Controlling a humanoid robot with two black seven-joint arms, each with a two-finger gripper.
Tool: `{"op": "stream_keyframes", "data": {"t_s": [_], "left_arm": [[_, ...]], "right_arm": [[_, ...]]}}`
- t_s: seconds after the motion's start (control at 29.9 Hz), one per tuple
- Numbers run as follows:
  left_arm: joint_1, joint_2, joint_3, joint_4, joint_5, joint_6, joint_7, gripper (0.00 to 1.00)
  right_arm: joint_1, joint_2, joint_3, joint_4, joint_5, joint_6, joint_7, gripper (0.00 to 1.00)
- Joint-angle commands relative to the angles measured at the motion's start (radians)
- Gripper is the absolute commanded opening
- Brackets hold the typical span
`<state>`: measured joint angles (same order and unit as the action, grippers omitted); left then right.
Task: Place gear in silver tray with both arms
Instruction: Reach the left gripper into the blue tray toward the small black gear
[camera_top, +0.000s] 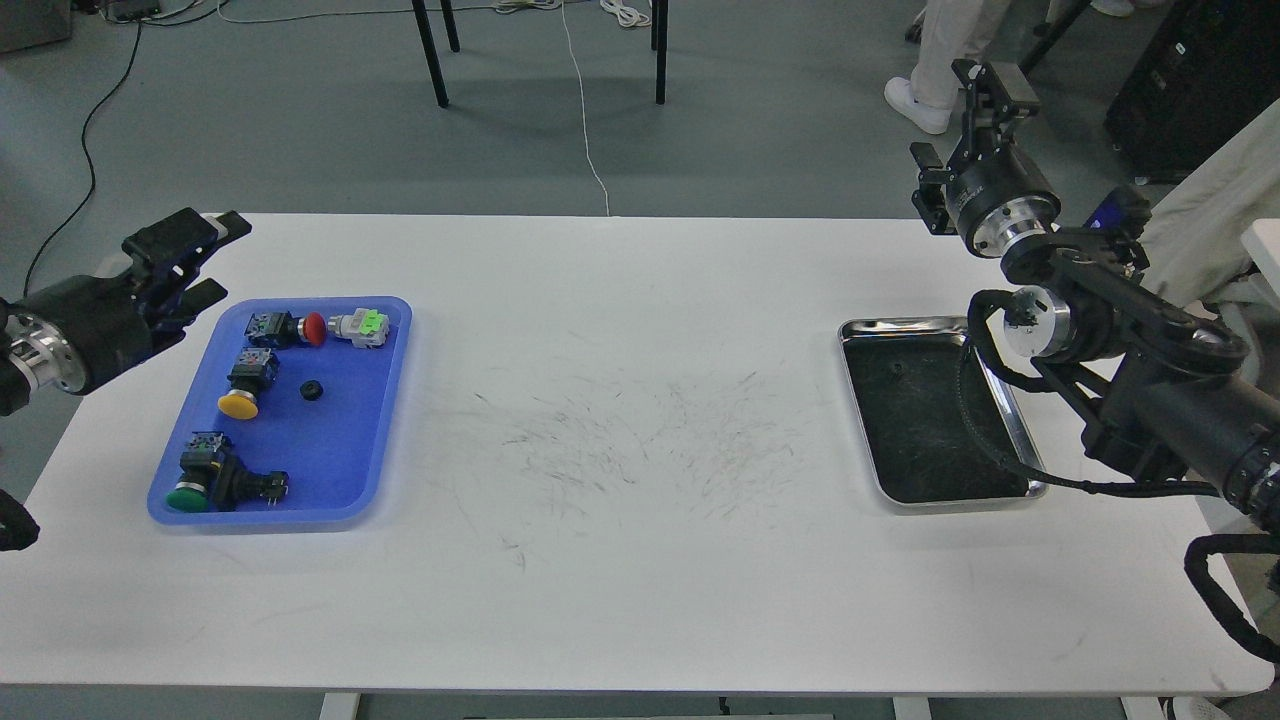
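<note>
The gear (311, 390) is a small black ring lying in the middle of the blue plastic tray (330, 445) at the left of the table. The silver tray (900, 324) stands at the right of the table with a dark bottom and nothing large in it. My left gripper (208, 258) is just past the blue tray's far left corner, above the table's left edge, with its fingers apart and empty. My right gripper (992, 82) is raised beyond the table's far right edge, behind the silver tray, and points away from me. Its fingers are apart and empty.
The blue tray also holds a red push button (290, 328), a green-and-white part (362, 326), a yellow button (243, 388) and a green button (205, 482). The white table (640, 560) is scuffed in the middle. My right forearm and cable overhang the silver tray's right rim.
</note>
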<state>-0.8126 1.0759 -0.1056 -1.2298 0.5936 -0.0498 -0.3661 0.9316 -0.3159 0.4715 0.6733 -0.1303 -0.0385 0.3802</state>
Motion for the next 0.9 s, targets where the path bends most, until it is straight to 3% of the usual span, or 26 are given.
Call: {"op": "stream_keyframes", "data": {"t_s": [0.0,0.1,0.23,0.3,0.37,0.5,0.6,0.87], "left_arm": [[-0.043,0.003,0.082,0.004,0.020,0.109,-0.005,0.98],[-0.097,0.001,0.158,0.007,0.022,0.125,-0.004,0.98],[-0.163,-0.002,0.170,0.016,0.005,0.054,-0.016,0.98],[-0.168,-0.007,0.172,0.026,0.005,0.045,-0.048,0.98],[-0.175,-0.008,0.175,0.032,0.003,0.042,-0.123,0.99],[-0.187,-0.043,0.271,0.055,0.034,0.062,-0.123,0.98],[-0.261,-0.077,0.366,0.061,0.112,0.071,-0.123,0.98],[-0.376,-0.226,0.621,0.125,0.273,0.206,-0.123,0.97]], "right_arm": [[-0.005,0.000,-0.001,0.000,0.000,0.002,0.000,0.94],[-0.005,-0.002,-0.004,0.000,0.000,0.003,0.000,0.94],[-0.004,-0.006,-0.004,0.000,-0.002,0.005,0.000,0.94],[-0.004,-0.011,-0.004,0.003,-0.002,0.006,0.000,0.94],[-0.005,-0.014,-0.004,0.003,0.000,0.006,0.000,0.94],[-0.010,-0.014,-0.004,0.005,-0.002,0.006,0.000,0.94],[-0.014,-0.014,-0.004,0.005,-0.002,0.008,0.002,0.94],[-0.014,-0.014,-0.005,0.005,-0.002,0.006,0.005,0.94]]}}
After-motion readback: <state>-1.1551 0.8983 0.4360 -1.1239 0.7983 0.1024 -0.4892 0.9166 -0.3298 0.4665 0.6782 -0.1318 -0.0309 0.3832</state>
